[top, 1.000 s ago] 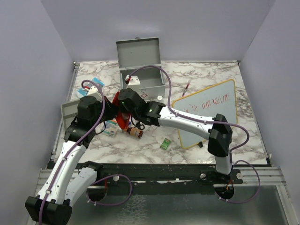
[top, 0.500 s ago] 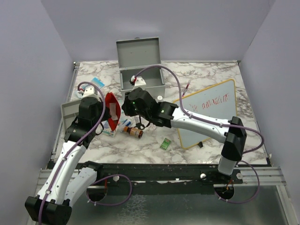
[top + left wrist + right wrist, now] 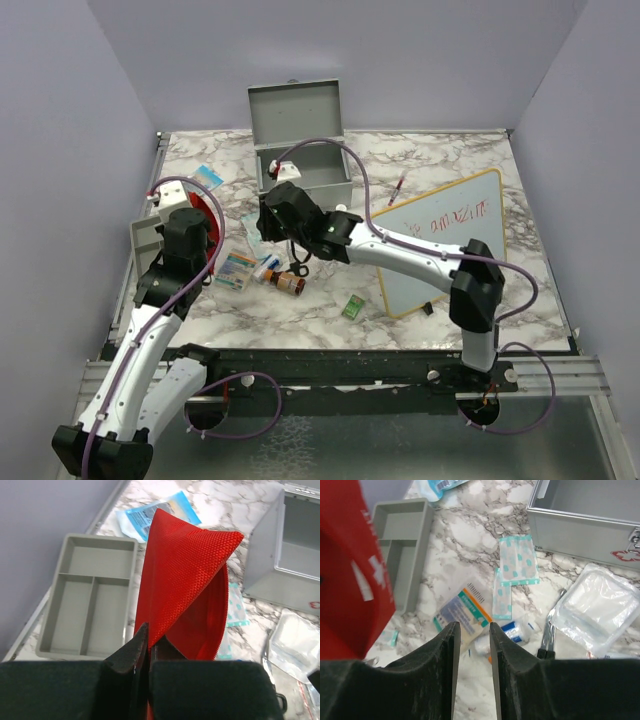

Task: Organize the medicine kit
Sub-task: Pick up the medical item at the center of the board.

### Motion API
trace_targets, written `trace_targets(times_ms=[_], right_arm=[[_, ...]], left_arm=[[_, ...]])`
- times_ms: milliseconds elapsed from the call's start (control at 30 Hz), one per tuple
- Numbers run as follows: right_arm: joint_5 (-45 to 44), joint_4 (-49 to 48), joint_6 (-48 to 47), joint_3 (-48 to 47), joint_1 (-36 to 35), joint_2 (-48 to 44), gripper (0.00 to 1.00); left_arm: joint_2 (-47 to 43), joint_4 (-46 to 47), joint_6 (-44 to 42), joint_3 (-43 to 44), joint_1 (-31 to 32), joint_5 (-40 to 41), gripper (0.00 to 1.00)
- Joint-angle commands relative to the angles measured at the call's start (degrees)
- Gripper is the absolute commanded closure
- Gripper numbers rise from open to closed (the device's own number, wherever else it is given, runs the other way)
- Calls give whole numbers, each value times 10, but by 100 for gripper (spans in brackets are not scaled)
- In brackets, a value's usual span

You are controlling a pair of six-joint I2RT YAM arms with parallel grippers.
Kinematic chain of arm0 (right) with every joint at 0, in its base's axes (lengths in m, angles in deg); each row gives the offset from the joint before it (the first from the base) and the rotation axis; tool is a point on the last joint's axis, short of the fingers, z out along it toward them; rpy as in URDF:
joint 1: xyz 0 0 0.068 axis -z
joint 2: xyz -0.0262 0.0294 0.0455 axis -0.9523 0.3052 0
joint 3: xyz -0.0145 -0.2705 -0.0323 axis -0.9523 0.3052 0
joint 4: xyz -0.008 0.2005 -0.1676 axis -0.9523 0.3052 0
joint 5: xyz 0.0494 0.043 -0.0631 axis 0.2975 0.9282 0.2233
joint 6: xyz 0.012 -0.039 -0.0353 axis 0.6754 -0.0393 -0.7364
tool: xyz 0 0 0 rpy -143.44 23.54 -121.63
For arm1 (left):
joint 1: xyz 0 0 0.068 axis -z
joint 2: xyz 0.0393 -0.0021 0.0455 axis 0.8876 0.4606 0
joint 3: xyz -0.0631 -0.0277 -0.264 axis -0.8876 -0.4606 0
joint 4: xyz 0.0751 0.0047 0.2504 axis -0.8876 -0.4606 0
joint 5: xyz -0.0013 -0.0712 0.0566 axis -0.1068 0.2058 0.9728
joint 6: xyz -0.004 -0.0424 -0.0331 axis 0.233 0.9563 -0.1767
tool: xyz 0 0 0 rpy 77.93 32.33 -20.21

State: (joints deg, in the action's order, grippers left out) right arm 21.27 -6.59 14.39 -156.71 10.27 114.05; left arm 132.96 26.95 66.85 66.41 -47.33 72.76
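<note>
Red woven-fabric pouch [image 3: 185, 580] is pinched at its lower edge in the left gripper [image 3: 148, 640], jaws fully closed on the cloth. Its long axis runs up the left wrist frame, away from the fingers.

Grey metal medicine kit box [image 3: 305, 178] stands at upper centre of the top view w/ lid raised at the back and latch side toward the arms. Its long axis runs left-to-right across the frame. From the pouch the kit lies up and to the right, near but apart. In the left wrist view it shows at upper right, and what's visible of the inside looks bare.

Pouch axis is approx crosswise to the kit's, so prob needs a turn before it drops in lengthwise.

Right gripper [image 3: 471, 630] has jaws part-open w/ nothing btwn them. It hovers over loose supplies just in front of the kit, incl. teal plaster strips [image 3: 517, 560] and a clear-wrapped white gauze pack [image 3: 595, 605]. The right arm is the nearer one to the kit, but the left has the load.

Shallow grey divided tray [image 3: 85, 605] lies just left of the pouch, away from the kit.
</note>
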Motion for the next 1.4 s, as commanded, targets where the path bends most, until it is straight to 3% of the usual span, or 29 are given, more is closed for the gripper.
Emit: trace_targets(times_ms=[0,500,1067,1367], right_arm=[[35,15,-24,-61,22,78,64],[39,81,-74,-247,25,297,60],[64,86,-87,-286,25,366,47],[44,96,-89,-314,25,397,46]], left_arm=[[-15,17,-28,-5,3,65,100],[-54,17,-21,-11,3,74,100],[-52,19,-22,-11,4,56,100],[-54,21,-23,-13,5,52,100]])
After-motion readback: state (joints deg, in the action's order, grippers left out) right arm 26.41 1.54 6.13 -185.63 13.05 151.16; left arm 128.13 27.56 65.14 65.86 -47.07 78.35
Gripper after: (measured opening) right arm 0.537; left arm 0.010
